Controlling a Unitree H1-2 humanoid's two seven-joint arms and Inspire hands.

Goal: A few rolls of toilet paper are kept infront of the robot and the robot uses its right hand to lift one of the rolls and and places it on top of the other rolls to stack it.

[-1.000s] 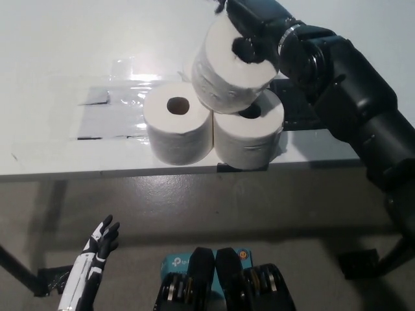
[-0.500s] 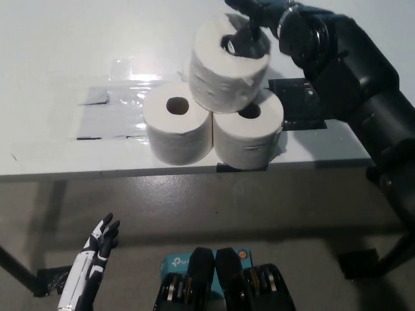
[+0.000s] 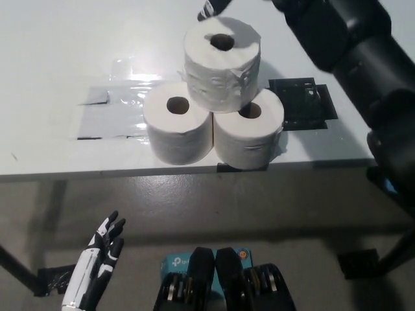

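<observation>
Three toilet rolls stand on the white surface (image 3: 52,162) near its front edge. Two sit side by side, touching: the left roll (image 3: 177,129) and the right roll (image 3: 249,136), both upright with their cores facing up. The top roll (image 3: 222,63) rests on the pair, seated over the seam between them and toward their back, upright too, its wrapping a little creased on the front.

The right hand (image 3: 213,8) shows only as a dark fingertip or two at the upper edge, just above and behind the top roll and clear of it; most of it is cut off by the frame, so I cannot tell whether it is open or closed. Its black arm (image 3: 353,48) runs down the right side.

A sheet of clear plastic (image 3: 113,110) lies flat on the surface to the left of the rolls, and a black square plate (image 3: 305,103) lies just to the right of the right roll.

The left hand (image 3: 104,243) is at the lower left, in front of the surface's edge and at about its height, fingers spread and holding nothing.
</observation>
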